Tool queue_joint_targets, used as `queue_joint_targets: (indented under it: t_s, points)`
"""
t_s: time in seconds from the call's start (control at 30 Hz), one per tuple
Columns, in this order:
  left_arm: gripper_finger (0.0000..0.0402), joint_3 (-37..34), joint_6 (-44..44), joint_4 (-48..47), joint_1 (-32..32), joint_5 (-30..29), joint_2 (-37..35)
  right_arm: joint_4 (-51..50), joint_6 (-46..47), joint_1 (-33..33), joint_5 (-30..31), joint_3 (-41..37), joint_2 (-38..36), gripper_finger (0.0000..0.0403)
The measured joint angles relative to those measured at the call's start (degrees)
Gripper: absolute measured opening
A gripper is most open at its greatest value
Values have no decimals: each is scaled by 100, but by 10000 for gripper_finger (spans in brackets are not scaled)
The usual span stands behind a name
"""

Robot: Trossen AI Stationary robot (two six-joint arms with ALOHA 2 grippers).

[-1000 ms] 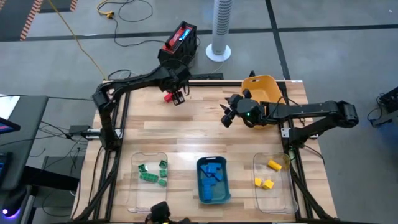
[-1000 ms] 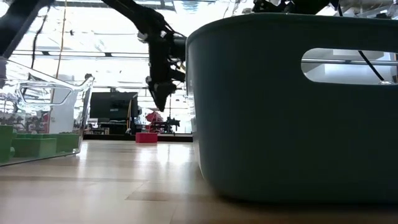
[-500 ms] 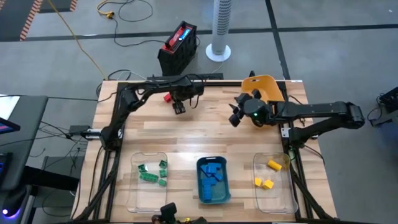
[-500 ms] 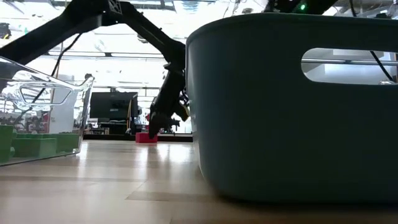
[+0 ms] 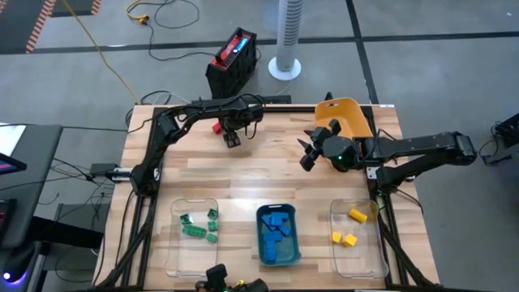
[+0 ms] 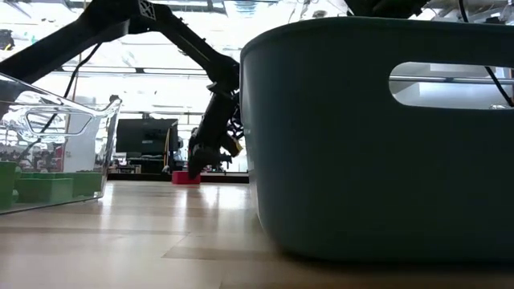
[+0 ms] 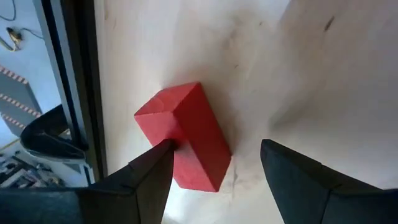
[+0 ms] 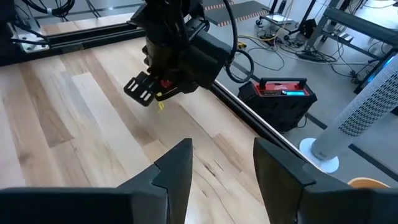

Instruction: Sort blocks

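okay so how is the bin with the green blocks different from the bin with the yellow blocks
The green-block bin sits at the table's near left; the yellow-block bin sits at the near right. The green-block bin holds about five green blocks, clustered together; the yellow-block bin holds three yellow blocks, one apart from the other two. Both are clear plastic, similar in size, flanking the teal bin of blue blocks.

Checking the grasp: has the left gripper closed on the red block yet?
No: the left gripper is open, with the red block lying on the table beside one finger.
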Motion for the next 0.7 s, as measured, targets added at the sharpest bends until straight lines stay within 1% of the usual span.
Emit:
queue_joint_targets:
  t_s: [0.1,0.3,0.5,0.7]
  points:
    - [234,-2,90,-69,-25,27,4,-2,-2,0,0,0,2,175]
    - [234,-2,243,-142,-221,289,4,-20,-3,-4,0,0,2,168]
    - [234,-7,320,-211,-671,494,-41,-20,-17,-4,0,0,2,166]
    - [234,-24,296,-147,-1212,704,-402,-45,-14,-4,0,0,2,166]
